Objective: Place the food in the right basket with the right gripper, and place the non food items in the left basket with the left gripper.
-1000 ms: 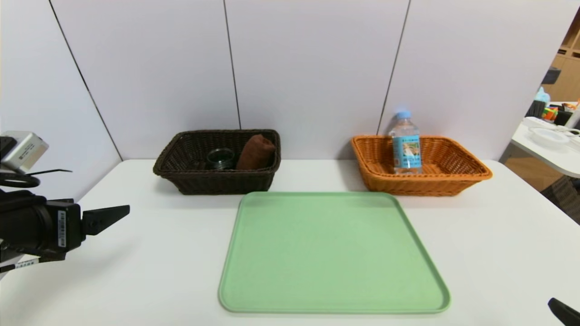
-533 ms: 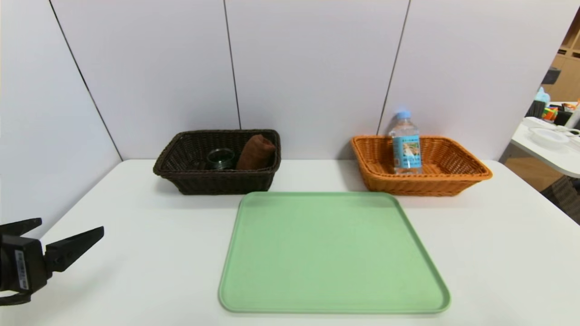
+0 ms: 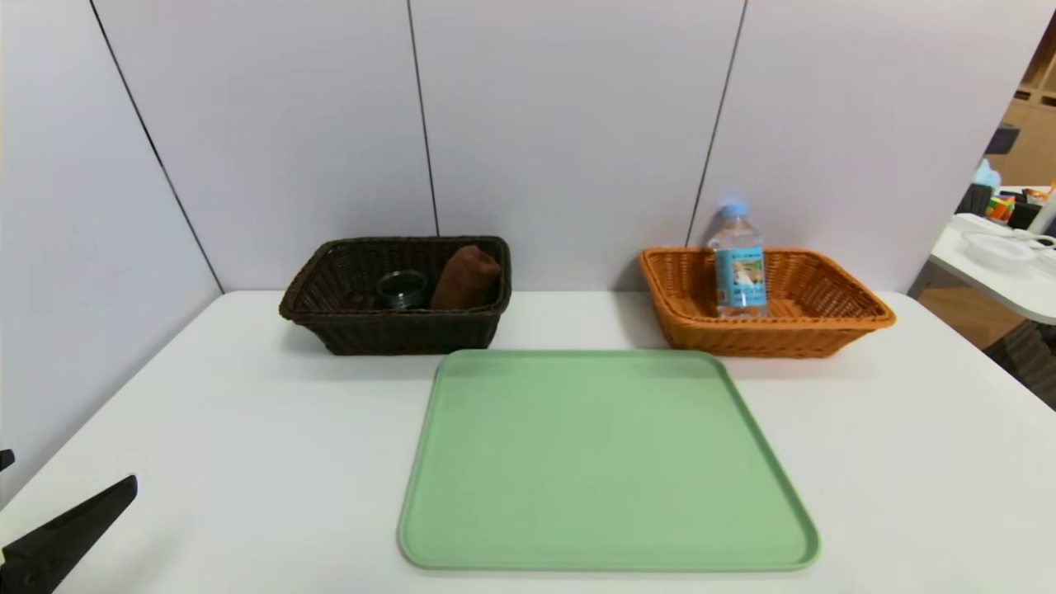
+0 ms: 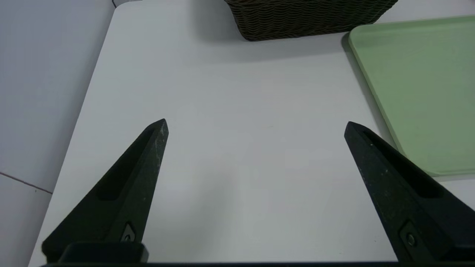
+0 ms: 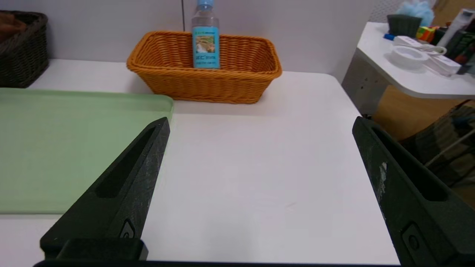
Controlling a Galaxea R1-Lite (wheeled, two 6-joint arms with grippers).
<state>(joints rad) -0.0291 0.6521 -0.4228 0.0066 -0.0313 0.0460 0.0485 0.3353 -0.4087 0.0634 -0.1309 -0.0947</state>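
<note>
Standing in the orange basket (image 3: 775,338) is a bottle (image 3: 740,268).

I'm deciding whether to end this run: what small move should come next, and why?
Probably just bring the left gripper to rest off the table's left side, open and empty. The green tray is bare, the glass jar and brown cloth lie in the dark basket, and the bottle stands in the orange basket.
</note>
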